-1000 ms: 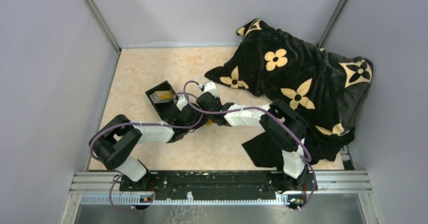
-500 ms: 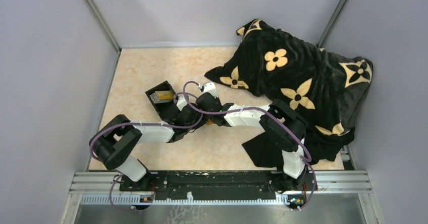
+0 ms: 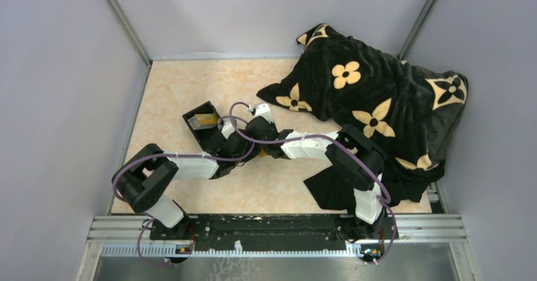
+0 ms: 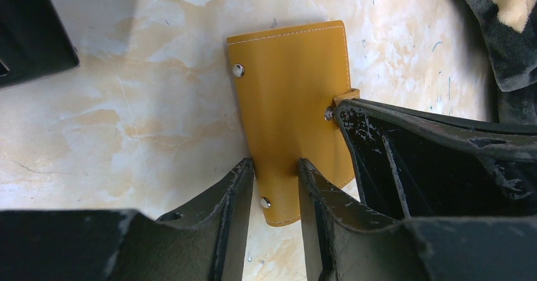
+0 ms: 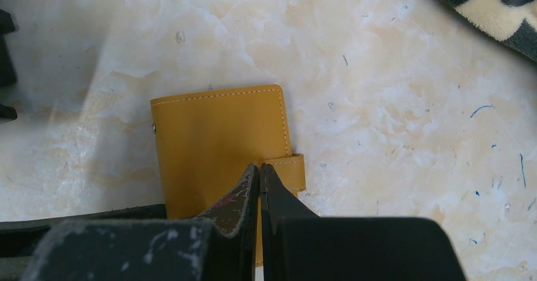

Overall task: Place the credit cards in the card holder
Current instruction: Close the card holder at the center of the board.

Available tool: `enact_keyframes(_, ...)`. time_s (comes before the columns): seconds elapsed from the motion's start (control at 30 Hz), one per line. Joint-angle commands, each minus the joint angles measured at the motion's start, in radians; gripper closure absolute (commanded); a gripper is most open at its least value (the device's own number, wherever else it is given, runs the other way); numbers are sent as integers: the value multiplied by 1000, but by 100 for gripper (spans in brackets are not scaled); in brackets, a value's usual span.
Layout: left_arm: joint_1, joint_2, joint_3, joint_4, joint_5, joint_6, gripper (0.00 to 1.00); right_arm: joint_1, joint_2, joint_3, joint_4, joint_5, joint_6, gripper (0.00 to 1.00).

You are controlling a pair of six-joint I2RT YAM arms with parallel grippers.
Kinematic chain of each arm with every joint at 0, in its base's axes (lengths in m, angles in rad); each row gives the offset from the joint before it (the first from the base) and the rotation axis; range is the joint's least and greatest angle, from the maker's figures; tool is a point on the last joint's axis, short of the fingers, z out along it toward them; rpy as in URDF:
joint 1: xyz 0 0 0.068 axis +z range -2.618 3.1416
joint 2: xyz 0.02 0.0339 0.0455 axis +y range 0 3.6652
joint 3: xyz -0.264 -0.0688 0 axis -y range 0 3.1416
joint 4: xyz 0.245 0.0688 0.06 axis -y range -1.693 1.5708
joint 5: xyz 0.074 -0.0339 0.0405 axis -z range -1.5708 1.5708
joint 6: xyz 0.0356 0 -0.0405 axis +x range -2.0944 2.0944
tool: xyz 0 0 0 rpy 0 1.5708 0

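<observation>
The card holder [image 4: 288,97], a flat orange-tan sleeve with metal studs, lies on the marbled tabletop; from above only a sliver [image 3: 261,154] shows between the two wrists. My left gripper [image 4: 275,164] stands partly open over its near left corner, one finger at the sleeve's left edge and the other on top of it. My right gripper [image 5: 260,166] is shut, its tips pinching the end of the small strap tab [image 5: 292,170]. What look like the credit cards [image 3: 204,120], tan and pale, sit inside a black open box.
The black open box [image 3: 194,126] stands just left of the grippers, its corner showing in the left wrist view [image 4: 31,34]. A black blanket with cream flowers [image 3: 373,104] covers the right and far right of the table. Grey walls close in both sides.
</observation>
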Motion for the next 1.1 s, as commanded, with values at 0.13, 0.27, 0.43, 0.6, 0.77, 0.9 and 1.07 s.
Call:
enact_keyframes(0.13,-7,94,-59,-242,81,18,59,47,18,41,-16,-34,13,100)
enact_keyframes(0.27,-7,98,-59,-241,82,17,59,51,21,48,-21,-36,12,100)
enact_keyframes(0.43,-7,96,-59,-240,82,18,60,62,31,55,-25,-36,12,100)
enact_keyframes(0.6,-7,101,-58,-239,84,18,60,69,37,59,-29,-39,12,100)
enact_keyframes(0.77,-7,96,-64,-233,88,13,61,70,45,57,-31,-51,19,100)
enact_keyframes(0.9,-7,82,-112,-160,113,-13,64,70,50,56,-28,-66,28,100)
enact_keyframes(1.07,-2,83,-140,-100,156,-22,72,70,67,59,-25,-83,34,100)
